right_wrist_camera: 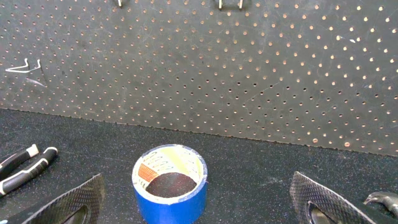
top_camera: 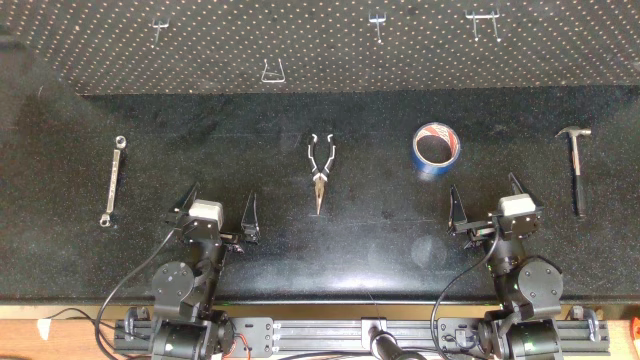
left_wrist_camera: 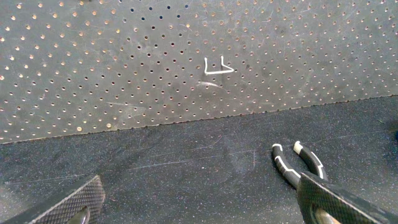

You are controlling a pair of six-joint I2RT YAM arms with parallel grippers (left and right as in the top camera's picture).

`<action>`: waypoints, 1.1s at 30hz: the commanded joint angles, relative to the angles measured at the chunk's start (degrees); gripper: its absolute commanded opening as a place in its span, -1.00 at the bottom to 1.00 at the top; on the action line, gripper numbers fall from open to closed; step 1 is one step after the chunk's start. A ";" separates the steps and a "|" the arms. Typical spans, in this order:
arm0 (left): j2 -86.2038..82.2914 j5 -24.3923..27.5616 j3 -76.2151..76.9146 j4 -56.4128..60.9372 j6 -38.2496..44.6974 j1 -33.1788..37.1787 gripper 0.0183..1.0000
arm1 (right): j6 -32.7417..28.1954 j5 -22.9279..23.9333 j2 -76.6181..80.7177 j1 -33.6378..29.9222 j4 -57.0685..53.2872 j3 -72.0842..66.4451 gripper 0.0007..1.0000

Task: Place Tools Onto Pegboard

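Top view: wrench (top_camera: 113, 180), pliers (top_camera: 320, 170), tape (top_camera: 436, 148) and hammer (top_camera: 576, 168) lie spaced, seemingly under matching pegboard hooks (top_camera: 272, 72); left tool (top_camera: 223, 192) and right tool (top_camera: 483, 184) gape empty.

Wrench (top_camera: 113, 180) far left, pliers (top_camera: 320, 170) centre, tape (top_camera: 436, 147) right, hammer (top_camera: 576, 170) far right; pegboard (top_camera: 300, 45) behind.

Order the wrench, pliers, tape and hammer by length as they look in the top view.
1. Hammer and wrench: they look about equally long, so I cannot rank them.
2. Pliers: a little shorter.
3. Tape: shortest across.
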 commanded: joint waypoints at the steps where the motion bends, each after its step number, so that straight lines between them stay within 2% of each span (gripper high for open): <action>1: -0.33 -0.57 -0.24 -0.02 0.68 8.46 0.99 | 0.85 0.92 -0.42 2.32 -0.31 -0.24 0.95; 17: -0.24 -0.33 -0.24 -0.07 0.70 8.46 0.99 | 0.85 0.90 -0.42 2.32 -0.31 -0.24 0.95; 19: 6.88 -0.44 3.28 -1.60 8.79 8.59 0.99 | 0.85 0.90 -0.42 2.32 -0.31 -0.24 0.95; 21: 27.47 -0.81 19.69 -14.58 13.11 14.64 0.99 | 0.85 0.90 -0.42 2.32 -0.31 -0.24 0.95; 23: 47.78 -2.73 35.30 -33.46 30.47 26.14 0.99 | 0.85 0.90 -0.42 2.32 -0.31 -0.24 0.95; 24: 53.37 -5.81 38.80 -36.22 30.95 29.86 0.99 | 0.85 0.90 -0.42 2.32 -0.31 -0.24 0.95; 26: 61.68 -6.38 43.04 -37.53 30.95 38.42 0.99 | 0.85 0.90 -0.42 2.32 -0.31 -0.24 0.95; 29: 71.49 -6.36 45.64 -36.59 31.12 40.72 0.99 | 0.85 0.90 -0.42 2.32 -0.31 -0.24 0.95; 31: 76.78 -3.15 47.91 -36.94 31.12 41.38 0.99 | 0.85 0.90 -0.42 2.32 -0.28 -0.24 0.95; 33: 80.19 3.15 51.39 -36.94 31.15 43.85 0.99 | 0.85 0.90 -0.42 2.32 -0.31 -0.24 0.95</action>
